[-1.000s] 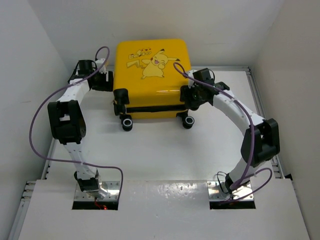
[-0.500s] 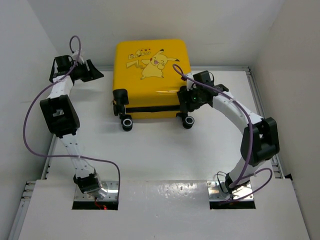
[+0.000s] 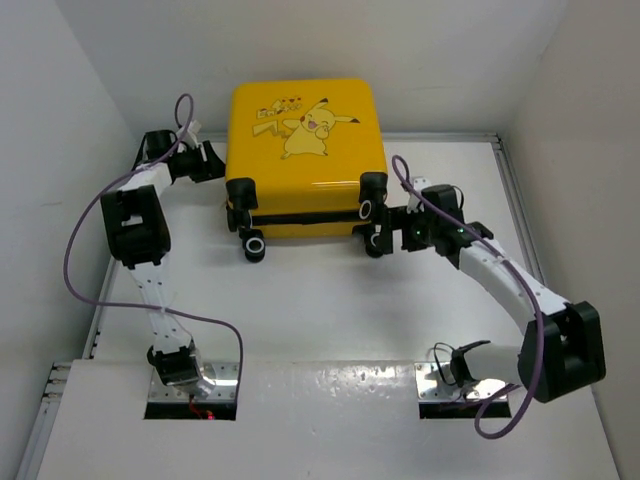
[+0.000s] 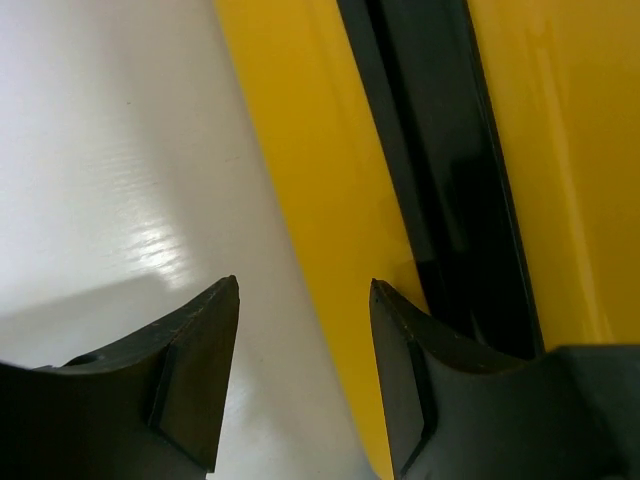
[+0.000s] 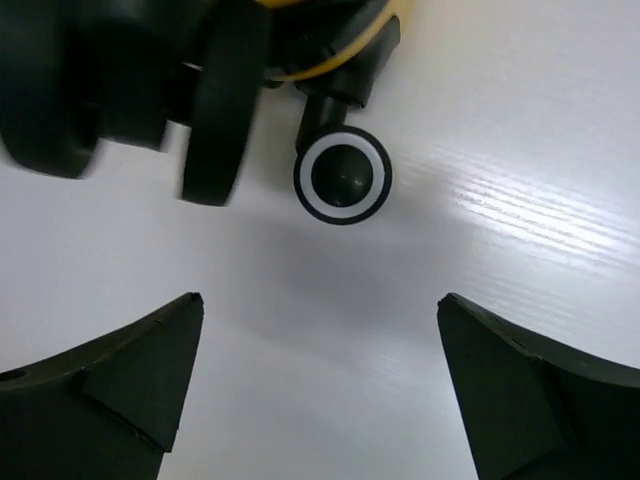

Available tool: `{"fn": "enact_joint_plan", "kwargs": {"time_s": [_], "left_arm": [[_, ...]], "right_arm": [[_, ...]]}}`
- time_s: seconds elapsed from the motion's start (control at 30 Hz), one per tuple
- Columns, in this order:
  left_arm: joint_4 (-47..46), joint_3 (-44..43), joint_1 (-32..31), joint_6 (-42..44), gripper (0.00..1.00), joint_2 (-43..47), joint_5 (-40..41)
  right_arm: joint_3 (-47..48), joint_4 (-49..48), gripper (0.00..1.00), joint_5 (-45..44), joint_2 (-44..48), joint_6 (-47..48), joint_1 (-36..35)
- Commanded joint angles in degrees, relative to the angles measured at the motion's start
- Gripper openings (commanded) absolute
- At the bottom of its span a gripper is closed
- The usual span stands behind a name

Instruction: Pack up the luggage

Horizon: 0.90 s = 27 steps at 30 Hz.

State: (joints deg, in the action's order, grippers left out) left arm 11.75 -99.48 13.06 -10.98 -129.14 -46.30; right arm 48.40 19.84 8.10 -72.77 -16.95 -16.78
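Yellow luggage (image 3: 305, 150), left fingers (image 4: 195, 380) parted beside it; right fingers (image 5: 120, 390) near wheel (image 5: 342, 175)

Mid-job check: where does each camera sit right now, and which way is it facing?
Top external: above and behind the bases, looking down on the table and closed luggage; both arms show.
Left wrist: close against the luggage's side, facing its black seam; left fingers show, apart.
Right wrist: low by the near right corner, facing a white-ringed wheel; right fingers show, wide apart.
Shared: top external and right wrist both show the wheels.
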Motion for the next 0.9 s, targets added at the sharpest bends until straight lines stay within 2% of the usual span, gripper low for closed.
{"fn": "enact_joint_plan", "kwargs": {"time_s": [0.0,0.1,0.3,0.43,0.5,0.73,0.87], "left_arm": [[-2.71,0.08,1.52,0.43,0.58,5.22,-1.33],[-0.16,0.08,1.53,1.66,0.58,6.27,-1.33],[2.05,1.84,2.15,4.74,0.59,9.26,1.13],[3.63,3.07,2.15,6.06,0.59,10.48,2.45],[4.24,3.59,2.15,6.67,0.60,10.49,3.58],[5.39,4.12,2.15,7.29,0.60,11.54,5.26],[5.39,4.12,2.15,7.29,0.61,11.54,5.87]], "right_arm": [[-5.67,-11.65,0.99,-0.89,-2.18,-3.87,-0.01],[-8.14,-19.29,0.99,-0.10,-5.08,-4.14,0.08],[-15.26,-34.59,0.99,-4.04,-7.73,-1.33,-0.80],[-20.26,-44.69,0.99,-5.81,-8.44,5.67,-3.60],[-22.02,-56.08,0.99,-7.13,-9.49,10.50,-5.36],[-24.32,-64.48,0.96,-4.76,-11.68,22.47,-5.99],[-21.25,-66.15,0.91,-6.34,-17.57,24.42,-6.34]]}}
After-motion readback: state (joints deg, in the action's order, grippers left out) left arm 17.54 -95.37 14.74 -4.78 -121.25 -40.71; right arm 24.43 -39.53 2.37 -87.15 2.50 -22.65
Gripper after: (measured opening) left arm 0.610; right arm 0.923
